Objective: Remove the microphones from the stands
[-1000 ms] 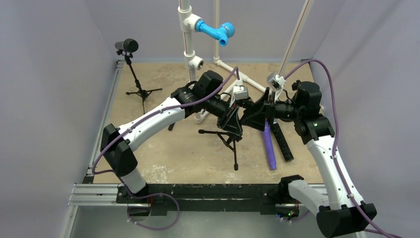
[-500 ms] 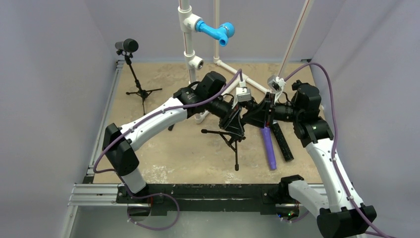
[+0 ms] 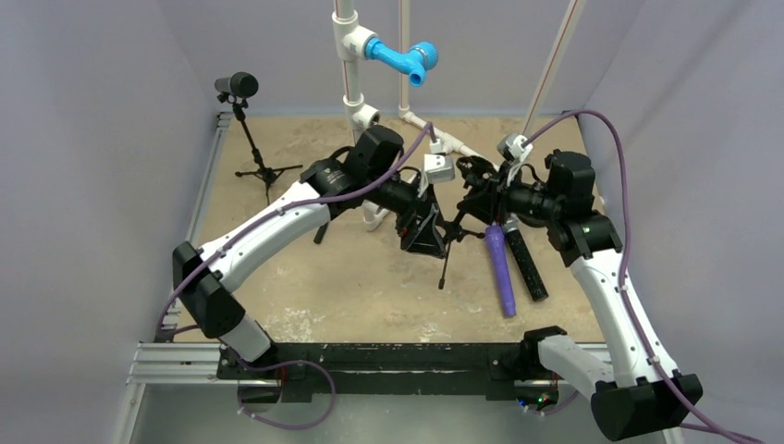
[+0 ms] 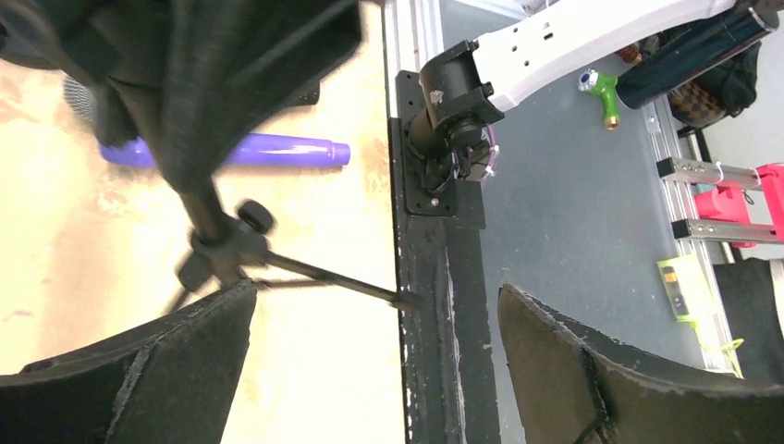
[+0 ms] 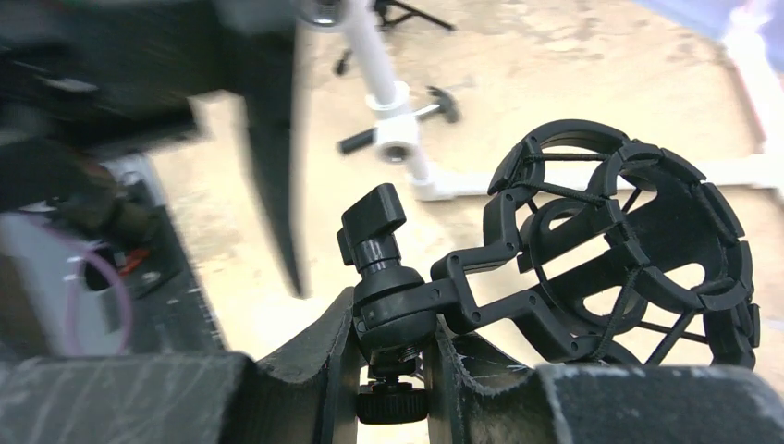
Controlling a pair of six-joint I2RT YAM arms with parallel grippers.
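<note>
From above, the left gripper (image 3: 421, 231) has just sprung open and backed off the black tripod stand (image 3: 446, 254). The stand now tilts at centre in the clenched right gripper (image 3: 479, 199), and the purple mesh-headed microphone (image 3: 501, 268) lies on the table (image 3: 305, 277) just below it (apparently already free). In the left wrist view the jaws stand wide and hold nothing, while in the right wrist view the fingers (image 5: 310, 356) pinch the joint beneath the stand's empty black cage mount (image 5: 629, 240).
</note>
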